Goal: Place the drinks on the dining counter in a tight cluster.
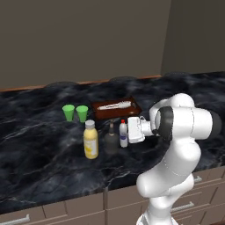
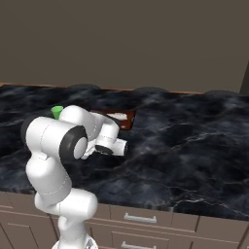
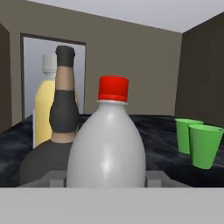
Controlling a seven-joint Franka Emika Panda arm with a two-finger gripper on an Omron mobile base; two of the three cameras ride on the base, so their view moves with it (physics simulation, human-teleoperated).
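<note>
- The white red-capped bottle (image 3: 106, 144) stood between the two fingers of the gripper (image 1: 130, 130), which reached in level from the right; in the hand view grey fingertips showed on either side of its belly, so the jaws looked set narrow around it. Whether they truly pressed on it, I could not tell.
- This bottle looked small, light and stiff, with a smooth, glossy, rounded body, so probably slippery. A hold on the widest part of the belly, below the shoulder, seemed safest; a hold up near the red cap would likely let it tip.
- The dark grey narrow-necked bottle (image 1: 111, 138) stood just left of the white one, apparently very close or touching. Its slim neck and broad base suggested it would stay steady but topple if knocked high.
- The yellow bottle (image 1: 91, 139) with its pale cap stood further left, near the dark one but with a small gap. It was the biggest, probably the heaviest.
- All three stood upright in a row toward the near side of the dining counter (image 1: 39, 145), a black, white-veined marble top, hard, flat and likely slick.
- Two green cups (image 1: 75, 112) stood behind the yellow bottle, and a brown tray (image 1: 116, 108) lay behind the dark and white bottles, both apart from the drinks.
- Plain dark walls lay beyond the counter's wavy far edge; beige drawers ran below the near edge.
</note>
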